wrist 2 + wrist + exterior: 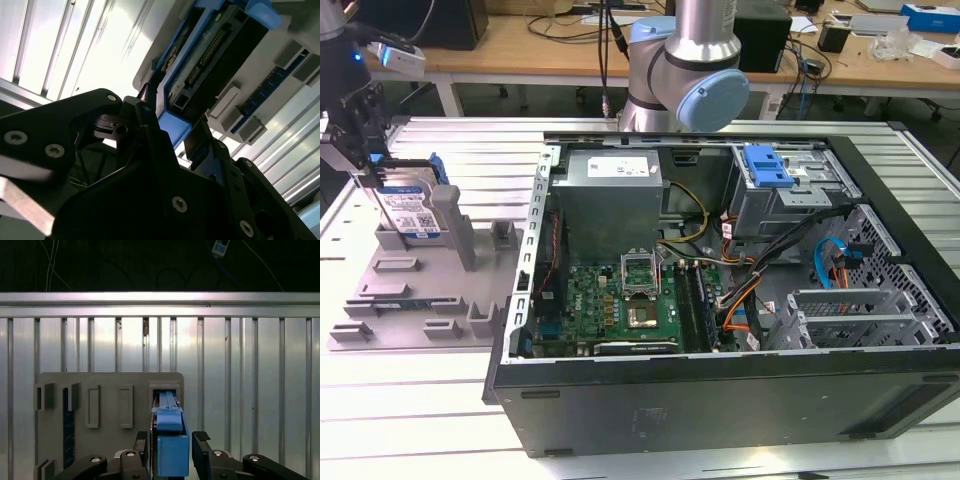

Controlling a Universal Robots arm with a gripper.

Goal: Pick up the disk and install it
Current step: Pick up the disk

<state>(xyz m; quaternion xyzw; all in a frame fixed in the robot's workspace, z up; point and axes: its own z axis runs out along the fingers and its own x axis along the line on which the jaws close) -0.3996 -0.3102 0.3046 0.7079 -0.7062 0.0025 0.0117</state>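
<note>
Grey tray on slatted tbl; claw apart, straddling upright disk w/ slight gap.

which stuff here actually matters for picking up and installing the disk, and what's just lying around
Job:
disk, upright in the grey holder tray
gripper, open, jaws either side of the disk
drive cage in the computer case, probably the install spot

Lying about:
motherboard
power supply
blue cable
black box on the bench behind

Lab: workbenches (cable-strewn), opened computer case.
</note>
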